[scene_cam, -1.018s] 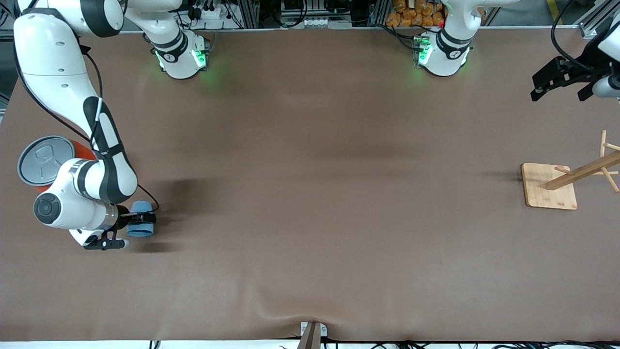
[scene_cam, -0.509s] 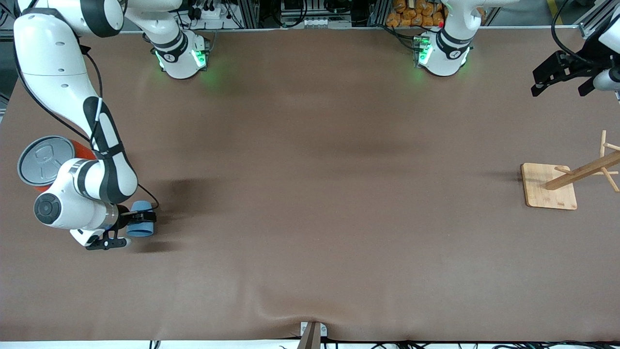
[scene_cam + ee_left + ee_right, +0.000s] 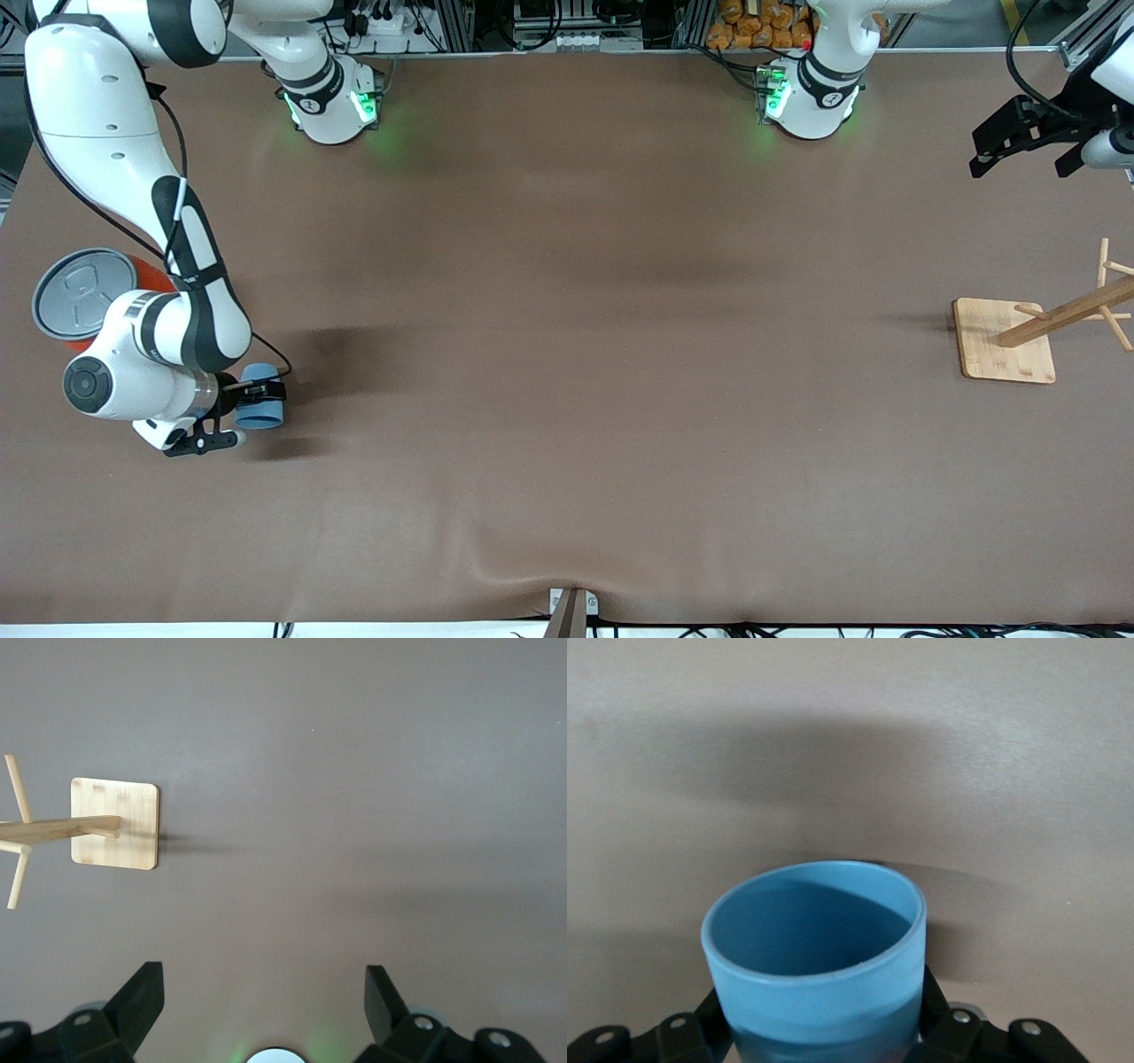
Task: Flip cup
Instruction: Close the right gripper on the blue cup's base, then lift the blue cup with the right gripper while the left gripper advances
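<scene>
The cup [image 3: 262, 409], small, light blue and tapered, is found at the right arm's end of the table [image 3: 567, 399], lying on its side or steeply tilted. It is clasped between the two black fingers of the right gripper [image 3: 257, 403], which are closed against its sides; one finger [image 3: 263, 389] is seen lying across the upper wall of the cup in the front view. In the right wrist view the cup [image 3: 819, 970] fills the space between the finger mounts, its rim [image 3: 815, 921] and empty blue interior being shown, and the fingers themselves are mostly hidden by the cup's body. Whether the cup rests on the table or is lifted just clear of it cannot be told.

An orange-red can [image 3: 84, 292] with a grey lid is stood farther from the front camera than the cup, partly covered by the right arm. Embossed marks are seen on the lid, but no writing can be read.

The left gripper [image 3: 1023, 146] is held with its fingers spread apart over the left arm's end of the table, where the arm waits. A wooden rack [image 3: 1036, 332] on a square base is placed below it in the front view.
</scene>
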Available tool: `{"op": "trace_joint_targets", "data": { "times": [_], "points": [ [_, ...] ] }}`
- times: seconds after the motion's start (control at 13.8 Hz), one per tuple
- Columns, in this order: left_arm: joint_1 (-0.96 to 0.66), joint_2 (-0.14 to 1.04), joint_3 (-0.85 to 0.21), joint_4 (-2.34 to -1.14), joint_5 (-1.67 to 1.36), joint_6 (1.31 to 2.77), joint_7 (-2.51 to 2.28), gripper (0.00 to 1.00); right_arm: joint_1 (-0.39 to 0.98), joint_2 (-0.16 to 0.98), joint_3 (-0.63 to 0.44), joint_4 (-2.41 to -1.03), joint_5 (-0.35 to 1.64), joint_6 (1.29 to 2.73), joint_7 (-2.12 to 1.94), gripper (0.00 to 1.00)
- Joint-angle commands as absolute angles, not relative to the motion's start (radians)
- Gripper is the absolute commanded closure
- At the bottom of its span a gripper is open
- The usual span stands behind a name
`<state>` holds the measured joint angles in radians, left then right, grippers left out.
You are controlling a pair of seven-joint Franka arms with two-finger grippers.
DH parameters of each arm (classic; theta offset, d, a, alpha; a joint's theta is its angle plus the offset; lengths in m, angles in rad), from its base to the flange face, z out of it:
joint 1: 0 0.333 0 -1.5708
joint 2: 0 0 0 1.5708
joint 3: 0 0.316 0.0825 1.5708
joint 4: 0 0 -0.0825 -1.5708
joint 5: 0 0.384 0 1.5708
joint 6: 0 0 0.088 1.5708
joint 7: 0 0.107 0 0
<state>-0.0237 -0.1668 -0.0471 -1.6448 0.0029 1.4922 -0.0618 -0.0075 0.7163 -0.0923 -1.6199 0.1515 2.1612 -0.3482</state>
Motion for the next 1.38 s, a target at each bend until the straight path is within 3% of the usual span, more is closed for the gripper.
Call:
{"op": "trace_joint_targets", "data": {
  "times": [0.0, 0.22, 0.36, 0.58, 0.95, 1.31],
  "points": [
    [0.017, -0.181, -0.044, -1.644, 0.011, 1.505, -0.043, 0.00, -0.002, 0.707, -0.091, -1.515, 0.167, 2.018, -0.379, 0.57],
    [0.040, -0.161, -0.044, -1.649, 0.008, 1.526, -0.041, 0.00, 0.023, 0.707, -0.090, -1.370, 0.167, 1.835, -0.380, 0.57],
    [0.069, -0.150, -0.044, -1.651, 0.008, 1.542, -0.040, 0.00, 0.046, 0.706, -0.089, -1.316, 0.166, 1.810, -0.390, 0.57],
    [0.078, -0.143, -0.044, -1.655, 0.006, 1.545, -0.040, 0.00, 0.093, 0.703, -0.078, -1.310, 0.173, 1.816, -0.524, 0.57],
    [0.083, -0.092, -0.046, -1.644, -0.014, 1.548, -0.040, 0.00, 0.094, 0.707, 0.135, -1.308, 0.195, 1.839, -0.645, 0.57],
    [0.080, -0.009, -0.046, -1.647, -0.063, 1.554, -0.058, 0.00, 0.201, 0.713, 0.206, -1.312, 0.195, 1.962, -0.779, 0.55]
  ]
}}
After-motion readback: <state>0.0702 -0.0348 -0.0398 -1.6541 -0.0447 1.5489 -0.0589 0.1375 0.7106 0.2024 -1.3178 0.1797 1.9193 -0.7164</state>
